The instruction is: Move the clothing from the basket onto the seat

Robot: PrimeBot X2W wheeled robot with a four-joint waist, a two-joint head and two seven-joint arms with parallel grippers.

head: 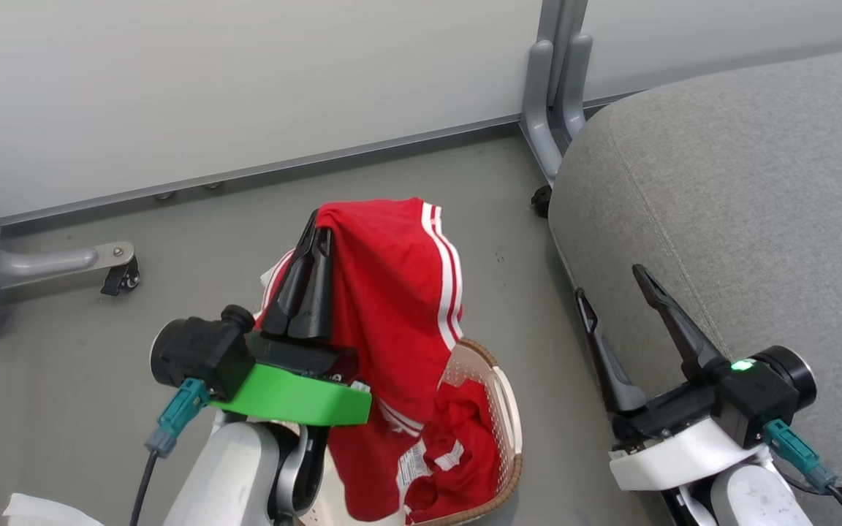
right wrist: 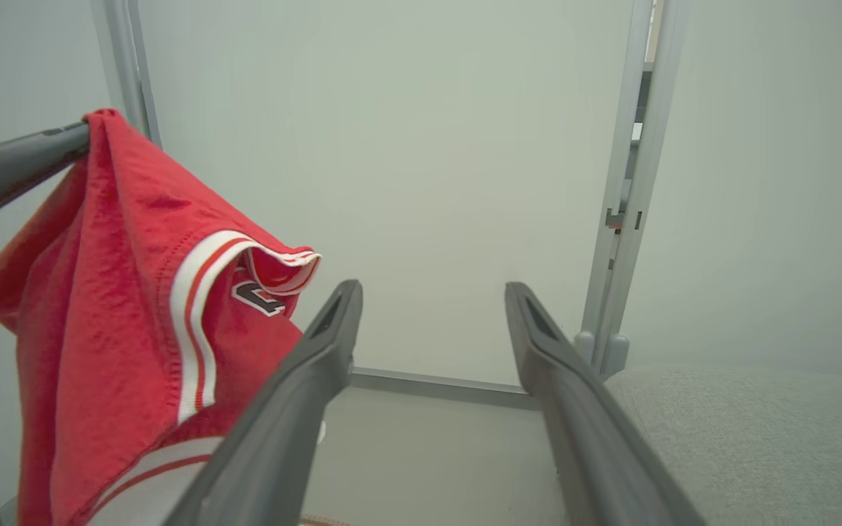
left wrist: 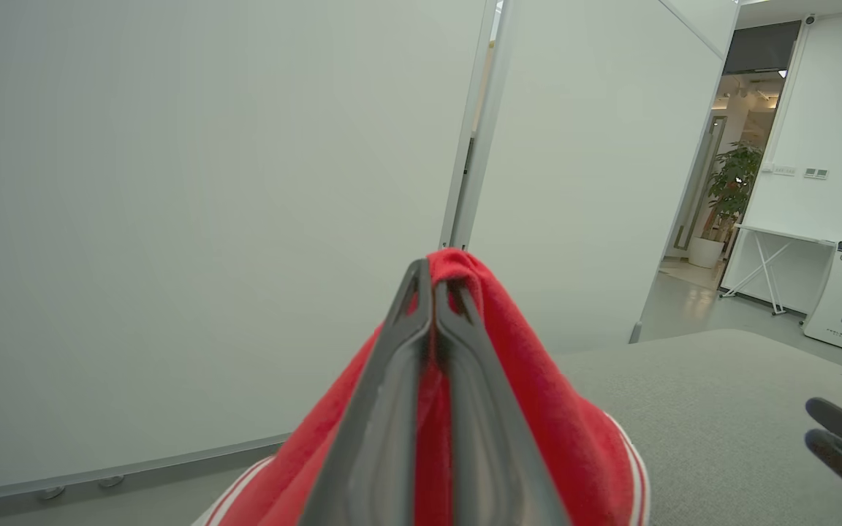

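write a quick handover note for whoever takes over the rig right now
Left gripper: shut on a red garment, raised above the basket, with the fabric hanging down over it.
Right gripper: open, empty, beside the seat edge.
Done: one garment picked up; none lies on the visible part of the seat.
Left: carry it over the seat and release, then fetch the other red garment lying in the basket.

Office — white partition panels (left wrist: 574,183), potted plant (left wrist: 734,191)
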